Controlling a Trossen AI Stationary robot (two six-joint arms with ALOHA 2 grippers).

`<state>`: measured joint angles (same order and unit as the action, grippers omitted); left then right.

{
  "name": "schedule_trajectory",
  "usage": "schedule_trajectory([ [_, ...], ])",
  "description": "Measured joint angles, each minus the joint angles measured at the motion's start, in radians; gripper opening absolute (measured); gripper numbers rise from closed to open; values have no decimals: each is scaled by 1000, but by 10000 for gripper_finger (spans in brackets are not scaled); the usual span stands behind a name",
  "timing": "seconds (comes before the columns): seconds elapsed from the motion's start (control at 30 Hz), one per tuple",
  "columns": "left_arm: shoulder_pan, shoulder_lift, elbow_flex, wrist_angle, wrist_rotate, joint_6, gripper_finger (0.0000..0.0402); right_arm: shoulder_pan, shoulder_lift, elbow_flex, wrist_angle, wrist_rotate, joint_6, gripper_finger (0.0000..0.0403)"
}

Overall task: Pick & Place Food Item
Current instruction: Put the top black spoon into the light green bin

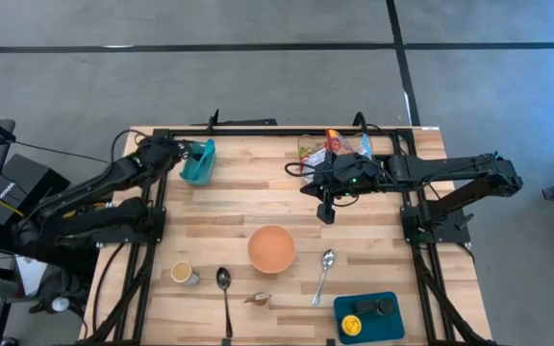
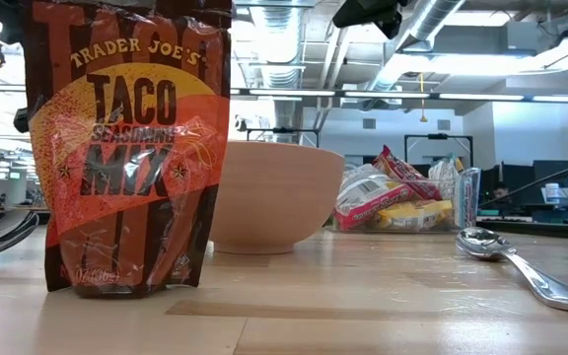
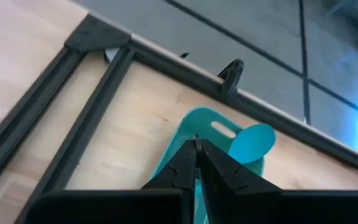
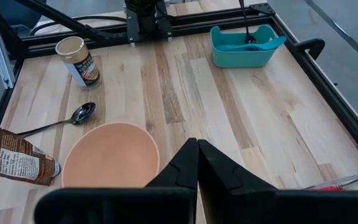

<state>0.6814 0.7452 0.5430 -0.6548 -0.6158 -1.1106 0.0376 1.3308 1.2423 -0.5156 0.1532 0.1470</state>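
The right pincer (image 1: 326, 213), fingers pressed together and empty, hangs over the middle of the worktop (image 1: 248, 197), with the heap of food packets (image 1: 333, 147) just behind it at the far edge and the orange bowl (image 1: 271, 248) near it on the front side. The left pincer (image 1: 187, 151), closed on the handle of a dark spoon, sits at the teal bin (image 1: 198, 163) in the far left corner.

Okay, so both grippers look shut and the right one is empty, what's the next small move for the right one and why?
Probably open the right gripper. It hangs shut and empty above the table, between the orange bowl and the clear tub of snack packets. It cannot take a packet with its fingers closed. The left gripper waits shut at the teal bin.
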Motion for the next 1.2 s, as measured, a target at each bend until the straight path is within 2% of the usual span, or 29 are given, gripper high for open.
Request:
schedule_trajectory([
  [0.23,-27,54,-1,58,-7,-26,7,0,0,0,0,0,2,0],
  [0.5,-27,56,-1,60,10,-50,8,0,0,0,0,0,2,0],
  [1.2,-27,56,-1,27,75,-49,42,0,0,0,0,1,1,0],
])
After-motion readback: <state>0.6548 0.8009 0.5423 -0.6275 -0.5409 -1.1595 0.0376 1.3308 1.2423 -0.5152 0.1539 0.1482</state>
